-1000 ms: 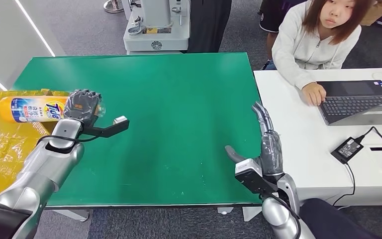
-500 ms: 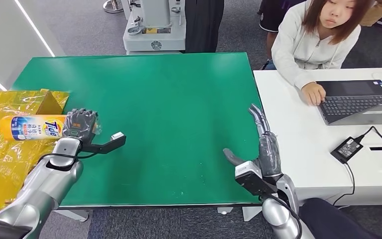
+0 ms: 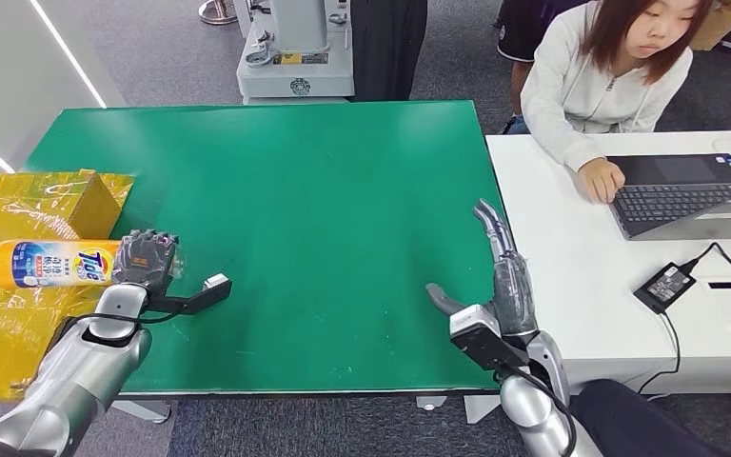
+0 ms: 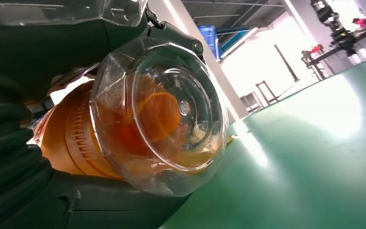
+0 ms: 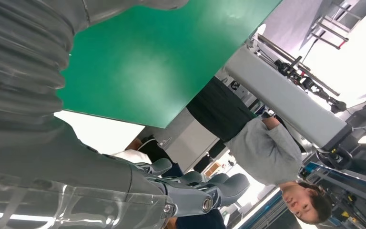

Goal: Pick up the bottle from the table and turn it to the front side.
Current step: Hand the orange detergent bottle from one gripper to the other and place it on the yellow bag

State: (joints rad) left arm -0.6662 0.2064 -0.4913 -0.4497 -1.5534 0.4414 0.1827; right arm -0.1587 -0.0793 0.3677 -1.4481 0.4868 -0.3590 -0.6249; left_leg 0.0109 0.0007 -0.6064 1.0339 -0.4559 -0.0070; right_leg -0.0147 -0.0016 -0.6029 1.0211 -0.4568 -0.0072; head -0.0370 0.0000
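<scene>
Orange plastic and a blue-and-white label marking the bottle (image 3: 52, 264), lying on its side at the near left edge of the green table (image 3: 324, 190), body reaching out over the yellow-taped box on the table. Left hand (image 3: 146, 259) wrapping dark fingers around the cap end of the bottle and gripping it firmly, wrist and silver forearm trailing back toward the lower left. Clear cap (image 4: 162, 112) facing the left wrist camera, the orange nozzle showing through it, fingers (image 4: 100, 205) pressing against the cap's rim with green tabletop stretching away behind.

Right hand (image 3: 500, 276) hovering over the near right edge of the table, holding nothing, fingers extended straight and pointing away from the robot, thumb sticking out toward the table's middle. Same straight, spread fingers (image 5: 205, 188) showing in the right wrist view.

White desk (image 3: 571, 248) standing just beside the green table on the right. Person in a light hoodie (image 3: 590, 76) sitting there, one hand resting on a laptop (image 3: 695, 195). Black power adapter (image 3: 663, 284) lying on the desk near the laptop, cable trailing off.
</scene>
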